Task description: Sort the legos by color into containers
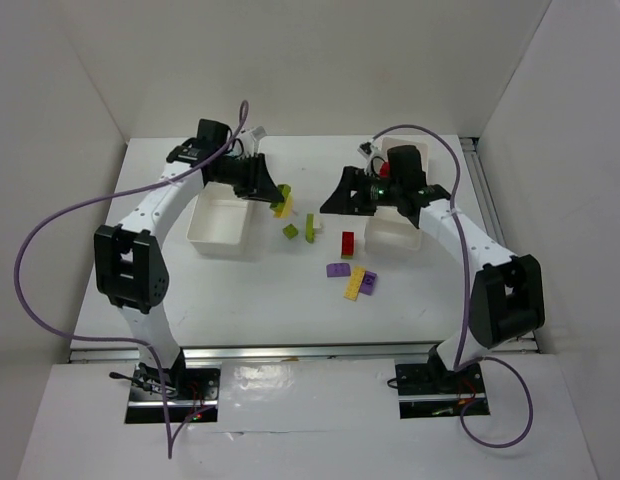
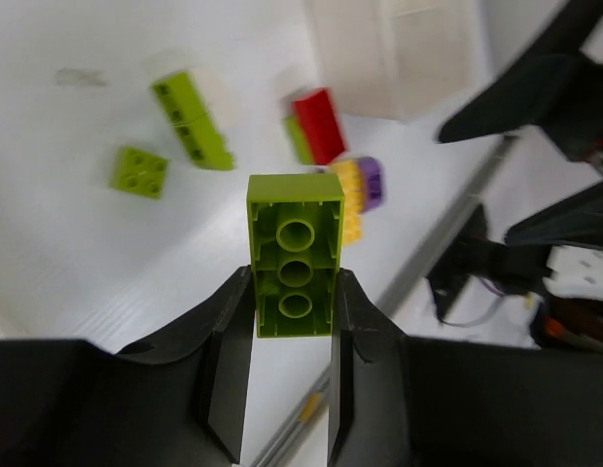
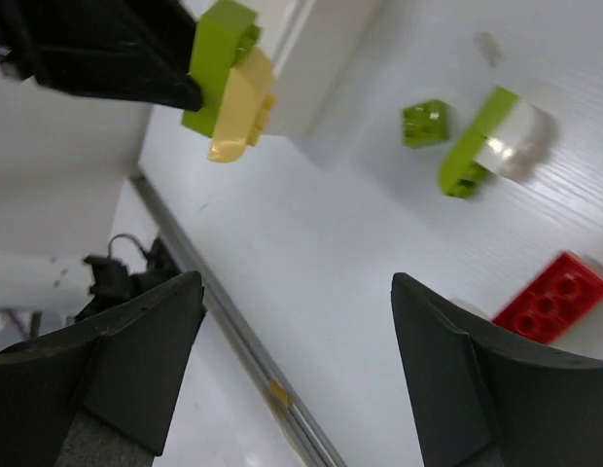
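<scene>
Left wrist: lime brick (image 2: 294, 255) in hand (image 2: 293, 297)

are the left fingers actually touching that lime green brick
Touching. The left wrist view shows the left fingers pressed against both long sides of the lime green brick, with no gap.

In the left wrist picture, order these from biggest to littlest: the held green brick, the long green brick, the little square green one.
1. the held green brick looks biggest, but it is nearest the camera, so that's unsure.
2. the long green brick.
3. the little square green brick.
</scene>
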`<state>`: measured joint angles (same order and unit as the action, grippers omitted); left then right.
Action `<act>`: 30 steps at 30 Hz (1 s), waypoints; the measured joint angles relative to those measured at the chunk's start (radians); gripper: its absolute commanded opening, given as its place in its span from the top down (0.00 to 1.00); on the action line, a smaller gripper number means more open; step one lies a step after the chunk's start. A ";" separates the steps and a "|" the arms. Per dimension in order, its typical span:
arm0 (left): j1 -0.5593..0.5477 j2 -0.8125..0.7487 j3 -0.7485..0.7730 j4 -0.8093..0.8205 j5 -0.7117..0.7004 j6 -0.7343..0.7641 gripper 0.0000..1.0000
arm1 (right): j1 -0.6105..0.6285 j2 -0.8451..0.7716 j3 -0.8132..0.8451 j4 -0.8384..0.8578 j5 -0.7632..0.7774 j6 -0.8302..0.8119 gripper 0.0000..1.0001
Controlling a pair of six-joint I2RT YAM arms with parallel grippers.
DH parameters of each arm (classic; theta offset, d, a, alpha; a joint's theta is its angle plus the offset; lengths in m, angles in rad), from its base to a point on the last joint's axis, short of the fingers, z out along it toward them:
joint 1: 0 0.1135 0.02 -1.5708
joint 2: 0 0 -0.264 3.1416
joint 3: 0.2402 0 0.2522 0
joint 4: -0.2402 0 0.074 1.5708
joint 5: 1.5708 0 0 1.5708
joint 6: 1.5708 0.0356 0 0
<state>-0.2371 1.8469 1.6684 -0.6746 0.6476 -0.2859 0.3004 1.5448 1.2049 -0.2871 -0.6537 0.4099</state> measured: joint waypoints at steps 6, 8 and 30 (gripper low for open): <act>0.025 -0.009 0.000 0.048 0.335 0.005 1.00 | 0.007 -0.004 0.001 0.089 -0.208 -0.014 0.16; 0.016 -0.009 0.000 0.070 0.415 -0.002 1.00 | 0.014 0.002 0.010 0.109 -0.259 -0.015 0.16; -0.017 -0.018 -0.032 0.182 0.642 -0.035 1.00 | 0.079 0.108 0.080 0.304 -0.445 0.072 0.48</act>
<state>-0.2543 1.8286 1.6363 -0.4931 1.2892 -0.3210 0.3798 1.6524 1.2850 0.0166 -1.0988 0.4820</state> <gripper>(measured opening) 0.388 0.593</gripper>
